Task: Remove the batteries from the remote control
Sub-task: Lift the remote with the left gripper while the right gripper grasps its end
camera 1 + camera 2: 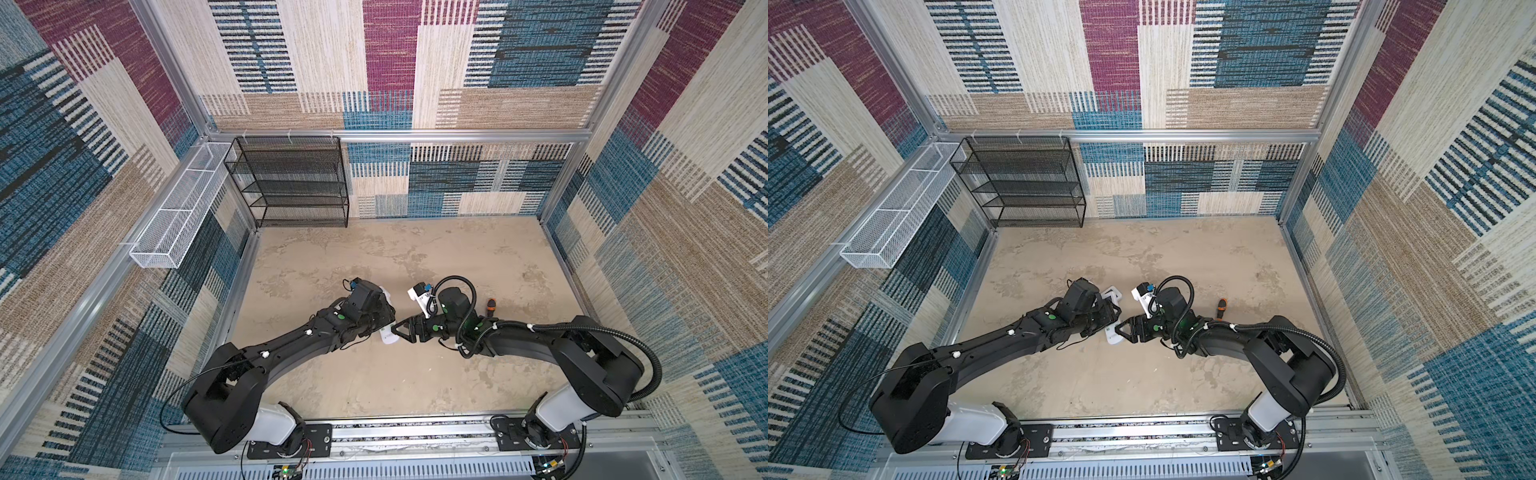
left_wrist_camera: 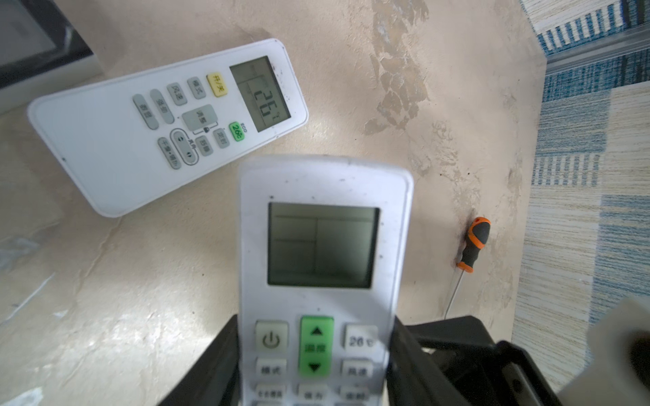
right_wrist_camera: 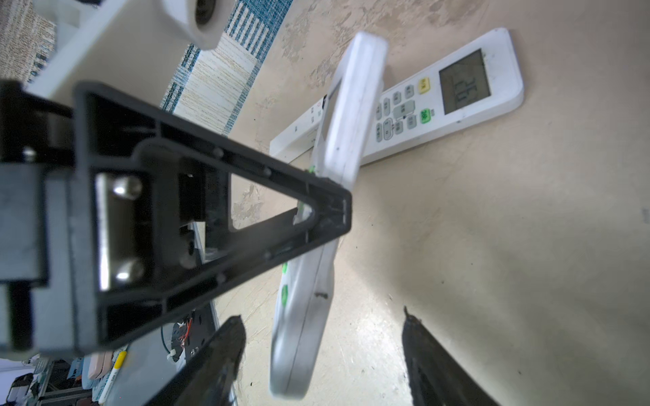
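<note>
Left wrist view: L fingers (image 2: 214, 379) clamped blank-screen remote (image 2: 323, 246) off tabletop (image 2: 351, 88), face to cam. R fingers (image 3: 432, 369) stood wide, straddling its button end, no contact seen. Batteries unseen, prob. inside; back hidden. Step judged: two-arm hold before opening. Next: R needs firm pinch, then access to rear cover.

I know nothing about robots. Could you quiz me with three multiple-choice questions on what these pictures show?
1. Where is the screwdriver? A in a gripper; B lying on the table; C standing upright.
2. How many remotes show? A one; B two; C four.
3. What is the left gripper doing? A hanging empty; B pressing buttons; C clamping the blank-screen remote.
Answers: B, it lies flat there; B, the clamped one plus the remote showing 26; C, its fingers press both sides.
</note>
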